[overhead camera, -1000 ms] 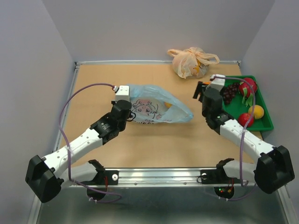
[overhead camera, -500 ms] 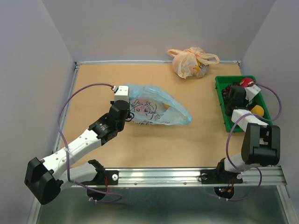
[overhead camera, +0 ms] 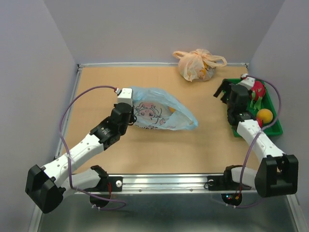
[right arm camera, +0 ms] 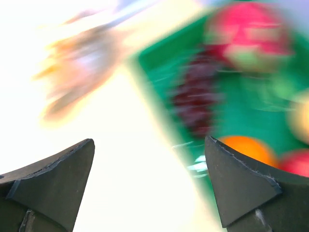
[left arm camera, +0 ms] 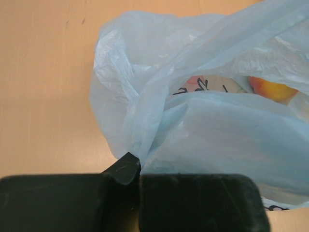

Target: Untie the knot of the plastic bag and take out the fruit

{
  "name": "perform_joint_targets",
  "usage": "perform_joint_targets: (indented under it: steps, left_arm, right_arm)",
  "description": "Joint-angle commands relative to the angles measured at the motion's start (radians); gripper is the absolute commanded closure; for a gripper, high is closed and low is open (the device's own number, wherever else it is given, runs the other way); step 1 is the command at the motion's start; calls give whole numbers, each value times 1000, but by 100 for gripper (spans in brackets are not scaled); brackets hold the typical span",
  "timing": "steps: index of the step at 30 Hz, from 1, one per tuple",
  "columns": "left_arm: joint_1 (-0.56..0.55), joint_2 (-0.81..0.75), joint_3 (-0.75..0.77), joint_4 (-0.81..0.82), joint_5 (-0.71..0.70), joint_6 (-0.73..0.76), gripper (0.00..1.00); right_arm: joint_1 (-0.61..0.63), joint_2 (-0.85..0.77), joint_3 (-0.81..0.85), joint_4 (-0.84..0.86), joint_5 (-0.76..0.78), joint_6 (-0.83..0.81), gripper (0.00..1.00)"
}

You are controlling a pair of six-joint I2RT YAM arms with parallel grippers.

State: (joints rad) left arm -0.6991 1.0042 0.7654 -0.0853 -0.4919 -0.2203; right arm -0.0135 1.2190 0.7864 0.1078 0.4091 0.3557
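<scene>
Between grey walls [overhead camera: 169,29], a brown tabletop [overhead camera: 159,145] holds the plastic bag [overhead camera: 164,113].

arms [overhead camera: 82,147]: white links, black joints | cables [overhead camera: 96,87]: purple (looped) | right gripper [right arm camera: 148,140]: black

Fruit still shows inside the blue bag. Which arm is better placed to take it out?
Right. The right end effector is open and empty by the tray. The left end effector is shut on the bag edge, with fruit visible inside.
</scene>
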Motion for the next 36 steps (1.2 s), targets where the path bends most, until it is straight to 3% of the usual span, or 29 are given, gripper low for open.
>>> perform_joint_targets:
  steps: [1, 3, 9, 12, 19, 21, 23, 24, 26, 27, 36]
  left_arm:
    - [4, -23, -8, 41, 47, 4, 100]
    - [1, -24, -9, 38, 62, 2, 100]
    - [1, -45, -18, 4, 69, -36, 100]
    - [0, -62, -38, -5, 70, -42, 100]
    - [-2, -67, -58, 2, 70, -28, 100]
    - [0, -55, -57, 5, 69, -22, 100]
    - [0, -47, -57, 4, 73, -19, 100]
    - [-2, -44, -57, 4, 76, -21, 100]
    - [-2, -38, -57, 2, 78, -24, 100]
    - [0, -35, -57, 2, 78, -25, 100]
    - [0, 19, -48, -2, 108, -33, 100]
  right_arm:
    - [206, -32, 65, -22, -289, -101, 0]
    - [285, -6, 82, -25, -427, -119, 0]
    - [457, 129, 172, -26, -582, -248, 0]
    - [521, 244, 214, -26, -549, -313, 0]
    - [524, 402, 277, -25, -491, -386, 0]
    - [524, 445, 289, -22, -416, -396, 9]
    - [524, 459, 298, -22, -360, -402, 26]
    - [524, 446, 303, -22, -349, -394, 52]
    - [534, 400, 297, -22, -371, -386, 89]
    - [558, 348, 297, -22, -372, -388, 100]
    - [831, 205, 312, -168, -489, -360, 100]
